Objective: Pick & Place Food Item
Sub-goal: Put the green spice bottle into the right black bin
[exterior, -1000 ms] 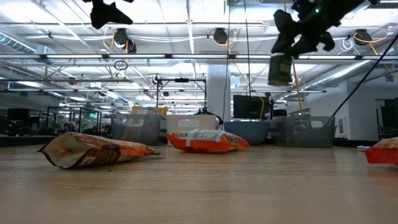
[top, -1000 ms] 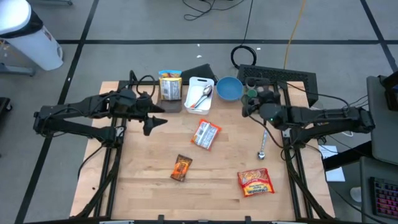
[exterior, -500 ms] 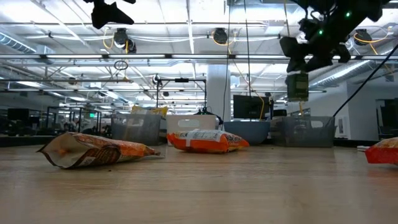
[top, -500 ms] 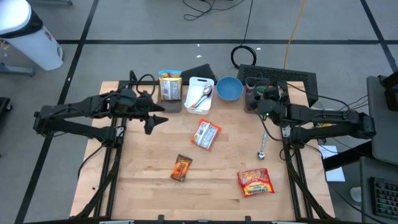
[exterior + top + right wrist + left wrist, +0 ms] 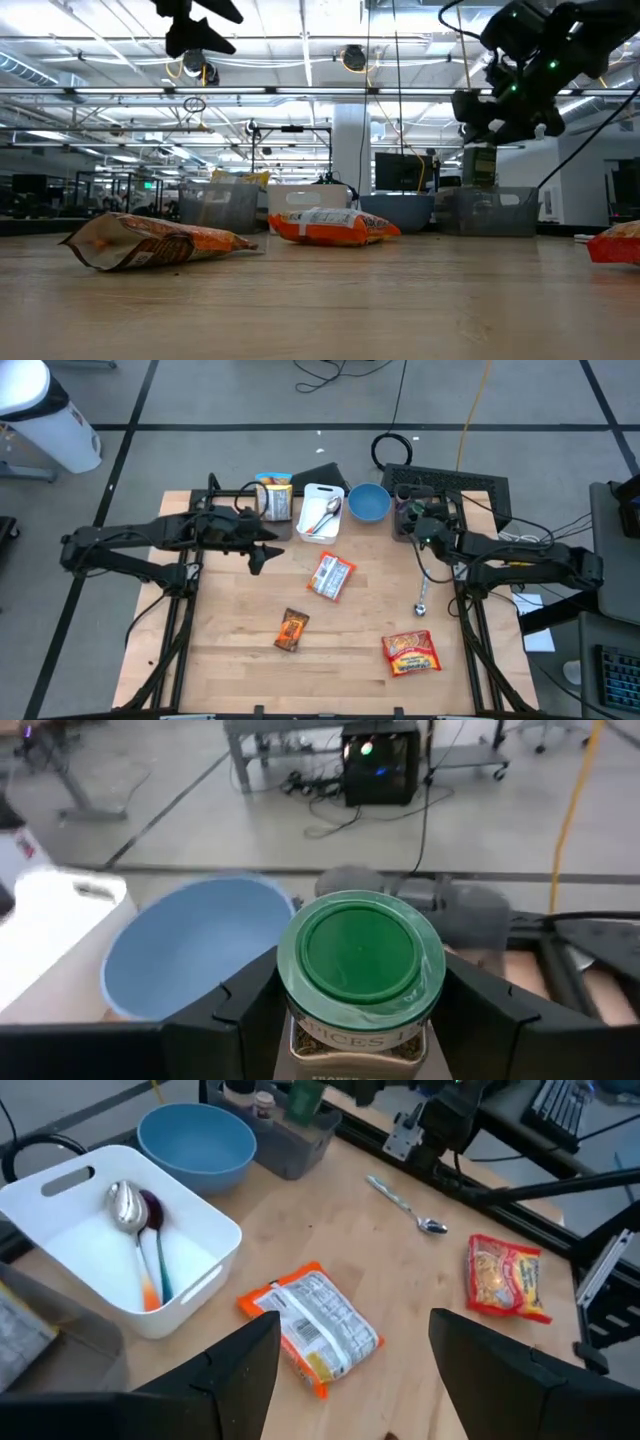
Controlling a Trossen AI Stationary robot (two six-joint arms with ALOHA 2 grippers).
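Carried back toward the grey bin [image 5: 415, 525], the spice jar [image 5: 360, 980] sits clamped in the right hand [image 5: 413, 520].

bowl [image 5: 369, 503] sits right of the tub [image 5: 321, 512] holding spoons, a snack packet [image 5: 331, 576] lying in front of both.

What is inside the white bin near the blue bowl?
The white bin holds two spoons, one metal and one dark with a teal handle. Nothing else shows; the floor under them is hidden.
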